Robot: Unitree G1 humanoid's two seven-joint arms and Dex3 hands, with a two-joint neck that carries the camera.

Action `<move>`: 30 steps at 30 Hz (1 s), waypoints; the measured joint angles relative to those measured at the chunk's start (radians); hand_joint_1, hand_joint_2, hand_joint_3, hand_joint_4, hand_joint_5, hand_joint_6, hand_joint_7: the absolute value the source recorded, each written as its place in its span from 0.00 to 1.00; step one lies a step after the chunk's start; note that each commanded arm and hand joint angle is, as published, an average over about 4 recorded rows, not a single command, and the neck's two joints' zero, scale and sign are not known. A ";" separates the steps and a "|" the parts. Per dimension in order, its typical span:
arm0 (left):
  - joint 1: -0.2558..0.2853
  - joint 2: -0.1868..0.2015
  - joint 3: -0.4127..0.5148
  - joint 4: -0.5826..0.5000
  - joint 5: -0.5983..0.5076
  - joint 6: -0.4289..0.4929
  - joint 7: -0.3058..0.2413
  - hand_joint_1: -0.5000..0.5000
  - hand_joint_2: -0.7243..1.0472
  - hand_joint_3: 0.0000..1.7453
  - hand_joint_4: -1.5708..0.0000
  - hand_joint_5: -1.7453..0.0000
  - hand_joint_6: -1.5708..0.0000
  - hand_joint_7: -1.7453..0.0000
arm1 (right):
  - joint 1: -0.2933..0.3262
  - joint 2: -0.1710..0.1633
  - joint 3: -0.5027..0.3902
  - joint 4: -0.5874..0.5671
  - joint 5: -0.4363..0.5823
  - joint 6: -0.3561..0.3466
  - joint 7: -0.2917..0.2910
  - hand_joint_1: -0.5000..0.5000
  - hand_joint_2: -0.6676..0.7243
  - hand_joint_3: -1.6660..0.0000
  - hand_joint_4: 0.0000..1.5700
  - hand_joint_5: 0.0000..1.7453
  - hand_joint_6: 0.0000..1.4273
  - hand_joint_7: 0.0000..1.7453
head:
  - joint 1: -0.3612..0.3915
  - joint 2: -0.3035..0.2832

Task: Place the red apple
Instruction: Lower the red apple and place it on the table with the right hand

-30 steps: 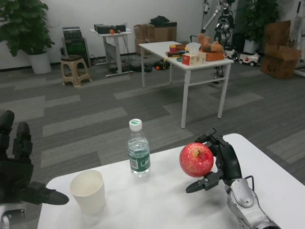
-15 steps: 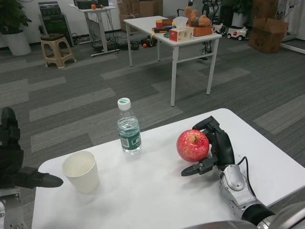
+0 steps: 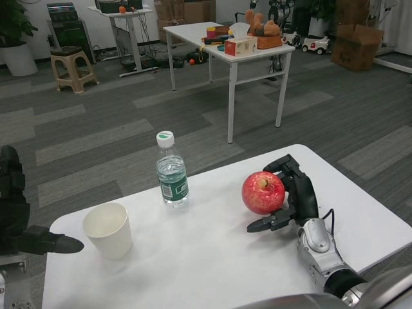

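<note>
Right hand [image 3: 295, 196]: fingers wrapped round the red apple [image 3: 262, 192], low over the white table [image 3: 212, 257], right side. Water bottle [image 3: 172, 171]: white cap, green label, text unreadable. Paper cup [image 3: 107, 229]: upright, contents indiscernible; left hand [image 3: 19, 215] beside it, fingers spread, holding nothing.

One red apple [image 3: 263, 192] is observed on the right half of the white counter [image 3: 212, 257]. The skin is deep red with fine paler speckling and a glossy highlight on the upper left. The apple is oriented upright, with the stem dimple facing up and slightly toward the camera. It is gripped by the right robot hand [image 3: 293, 199], whose black fingers are wrapped behind and beneath it on its right side. Whether its base is touching the counter surface cannot be determined.
</note>
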 measured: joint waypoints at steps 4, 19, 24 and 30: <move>-0.001 0.000 0.000 0.002 0.000 0.000 0.000 0.08 0.20 0.03 1.00 1.00 1.00 0.76 | 0.000 0.000 -0.001 0.001 0.000 0.000 0.000 0.75 0.57 0.86 0.21 0.81 0.60 0.96 | 0.001 0.001; -0.001 0.000 0.000 0.003 0.000 0.000 0.000 0.09 0.20 0.04 1.00 1.00 1.00 0.76 | -0.001 -0.002 0.004 0.005 0.000 -0.004 0.011 0.54 0.43 0.81 0.12 0.69 0.24 1.00 | 0.007 0.010; -0.001 0.000 0.000 0.003 0.000 0.000 0.000 0.09 0.20 0.04 1.00 1.00 1.00 0.76 | 0.000 -0.004 0.009 0.005 0.000 -0.011 0.013 0.35 0.45 0.76 0.05 0.39 0.03 0.76 | 0.011 0.013; -0.001 0.000 0.000 0.003 0.000 0.000 0.000 0.09 0.20 0.05 1.00 1.00 1.00 0.76 | 0.008 -0.012 0.023 -0.006 0.000 -0.018 0.014 0.21 0.45 0.76 0.00 0.11 0.00 0.37 | 0.012 0.016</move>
